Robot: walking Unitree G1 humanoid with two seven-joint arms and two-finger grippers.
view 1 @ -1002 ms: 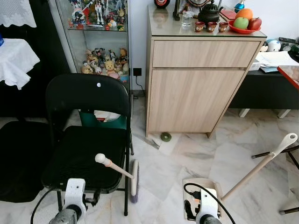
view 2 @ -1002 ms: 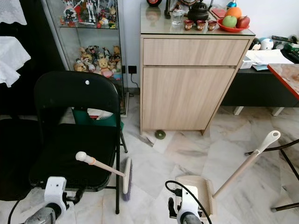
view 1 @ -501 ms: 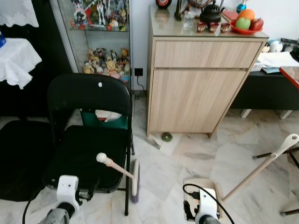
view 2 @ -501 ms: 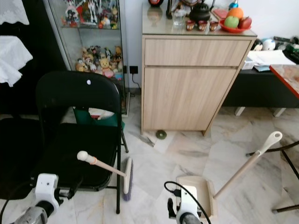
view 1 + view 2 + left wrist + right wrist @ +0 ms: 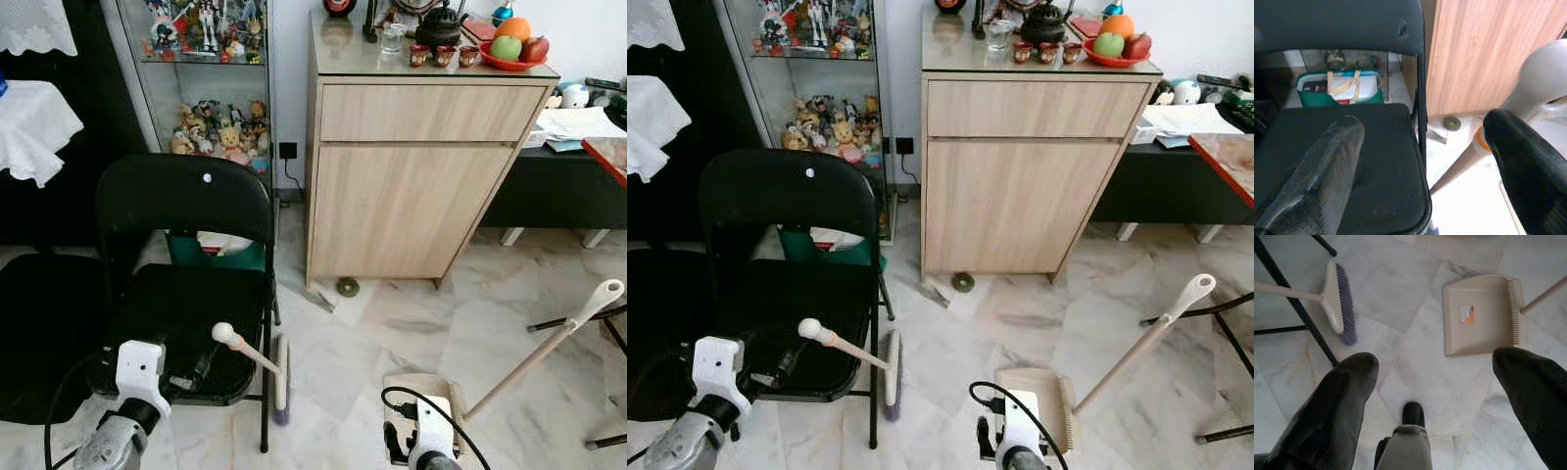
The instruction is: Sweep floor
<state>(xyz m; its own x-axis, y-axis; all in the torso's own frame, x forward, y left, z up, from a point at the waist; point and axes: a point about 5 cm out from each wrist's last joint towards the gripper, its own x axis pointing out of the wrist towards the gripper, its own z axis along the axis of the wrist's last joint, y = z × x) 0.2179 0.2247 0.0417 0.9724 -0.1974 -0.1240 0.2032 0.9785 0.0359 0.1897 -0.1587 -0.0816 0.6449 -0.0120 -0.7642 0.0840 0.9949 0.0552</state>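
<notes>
A broom with a cream handle leans against a black folding chair (image 5: pixel 184 211). Its rounded handle end (image 5: pixel 224 333) sticks out over the seat, and its purple-bristled head (image 5: pixel 281 377) rests on the marble floor. A beige dustpan (image 5: pixel 1479 316) lies flat on the floor to the right, its long handle (image 5: pixel 549 345) slanting up. My left gripper (image 5: pixel 1422 125) is open low over the chair seat, with the broom handle (image 5: pixel 1464 156) just beside one finger (image 5: pixel 1528 166). My right gripper (image 5: pixel 1435 362) hangs open above the floor between the broom head (image 5: pixel 1334 303) and the dustpan.
A wooden cabinet (image 5: pixel 411 176) stands behind, with a glass display case (image 5: pixel 206 88) to its left. A small green round thing (image 5: pixel 348 286) lies on the floor by the cabinet. Black legs of another chair (image 5: pixel 612 338) stand at the right. A green bag (image 5: pixel 220 253) sits behind the chair.
My left arm has risen over the chair seat, close to the broom's handle end. The right arm has stayed where it was.
</notes>
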